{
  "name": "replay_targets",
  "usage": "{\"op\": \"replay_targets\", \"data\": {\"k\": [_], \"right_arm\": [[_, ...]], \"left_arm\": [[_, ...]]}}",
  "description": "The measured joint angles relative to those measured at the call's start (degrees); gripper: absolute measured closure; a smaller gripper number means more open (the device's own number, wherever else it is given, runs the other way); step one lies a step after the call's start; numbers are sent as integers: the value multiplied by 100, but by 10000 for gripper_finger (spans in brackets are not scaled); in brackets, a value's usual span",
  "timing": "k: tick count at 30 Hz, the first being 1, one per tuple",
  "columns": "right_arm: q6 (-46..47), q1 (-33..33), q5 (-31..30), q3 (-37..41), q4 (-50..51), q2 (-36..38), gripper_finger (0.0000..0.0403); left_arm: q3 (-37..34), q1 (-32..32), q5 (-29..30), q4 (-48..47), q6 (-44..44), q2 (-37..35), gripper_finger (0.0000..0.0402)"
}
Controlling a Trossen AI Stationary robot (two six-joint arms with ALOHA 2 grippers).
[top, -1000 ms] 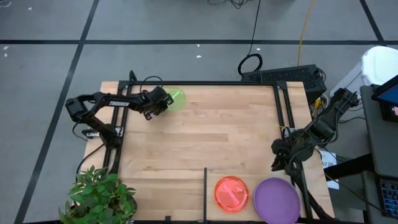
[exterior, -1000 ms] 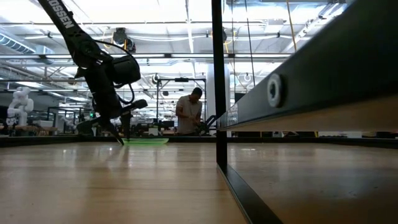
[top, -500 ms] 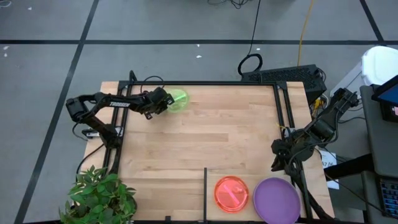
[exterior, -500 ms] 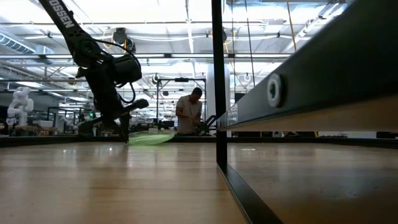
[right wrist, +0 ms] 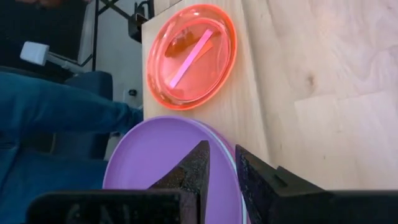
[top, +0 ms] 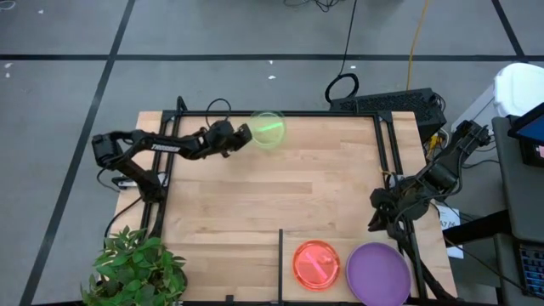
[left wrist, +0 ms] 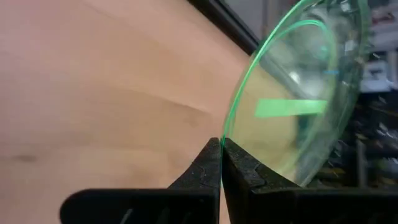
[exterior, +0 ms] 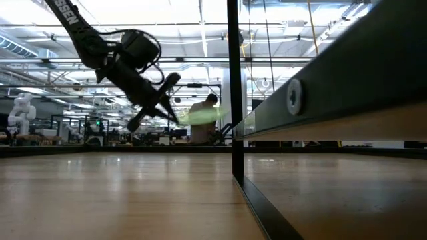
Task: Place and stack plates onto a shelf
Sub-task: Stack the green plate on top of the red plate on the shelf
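Observation:
A small translucent green plate [top: 269, 129] is in the air over the table's far edge, also seen in the low view [exterior: 200, 115] and left wrist view [left wrist: 298, 93]. My left gripper [top: 242, 136] is shut on it from its left side. A red-pink plate [top: 316, 263] and a larger purple plate [top: 378, 274] lie flat on the shelf [top: 289, 285], right of the black divider bar [top: 280, 255]. My right gripper [top: 378, 217] waits at the table's right edge, just beyond those plates, its fingers a narrow gap apart [right wrist: 222, 162], touching nothing. My left gripper [left wrist: 222, 146] pinches the green plate's rim [left wrist: 226, 132] between its two fingers, only at their free ends. The fingers come from the table's left, slanting down [exterior: 175, 113]. The plate is lifted clear of the table and sticks out beyond the fingers toward the right, slightly tilted.
A potted plant [top: 136, 268] stands at the near left corner. A black metal frame [top: 387, 153] runs along the table's sides. The divider's upright [exterior: 233, 93] rises in the low view. A person [exterior: 203, 120] stands in the room behind; a blue-clad leg [right wrist: 56, 118] is beside the shelf.
My left gripper has risen from the tabletop and moved toward the table's right and far edge, staying shut on the green plate. The plate, which lay on the table a second ago, tipped up at its held side and is now lifted clear.

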State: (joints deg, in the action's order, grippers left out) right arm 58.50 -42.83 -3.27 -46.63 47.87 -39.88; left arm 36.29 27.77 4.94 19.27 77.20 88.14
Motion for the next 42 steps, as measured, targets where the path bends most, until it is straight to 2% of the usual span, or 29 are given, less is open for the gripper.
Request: {"op": "replay_targets", "data": {"k": [5, 11, 21, 27, 31, 42], "right_arm": [[28, -2, -142, 0, 1, 0, 339], [83, -2, -142, 0, -1, 0, 339], [85, -2, -142, 0, -120, 0, 341], [85, -2, -144, 0, -133, 1, 373], [87, -2, -142, 0, -134, 0, 399], [-87, -2, -147, 0, -133, 1, 402]], "left_arm": [[391, -541, -4, 26, -151, -2, 398], [1193, -1165, -15, -177, -592, -2, 398], [3051, -1949, -100, -2097, -1557, -5, 399], [3993, -2169, -98, -3154, -2148, -11, 399], [4296, -2311, -91, -3427, -2350, -11, 399], [4387, -2820, -286, -3378, -2578, 43, 399]]}}
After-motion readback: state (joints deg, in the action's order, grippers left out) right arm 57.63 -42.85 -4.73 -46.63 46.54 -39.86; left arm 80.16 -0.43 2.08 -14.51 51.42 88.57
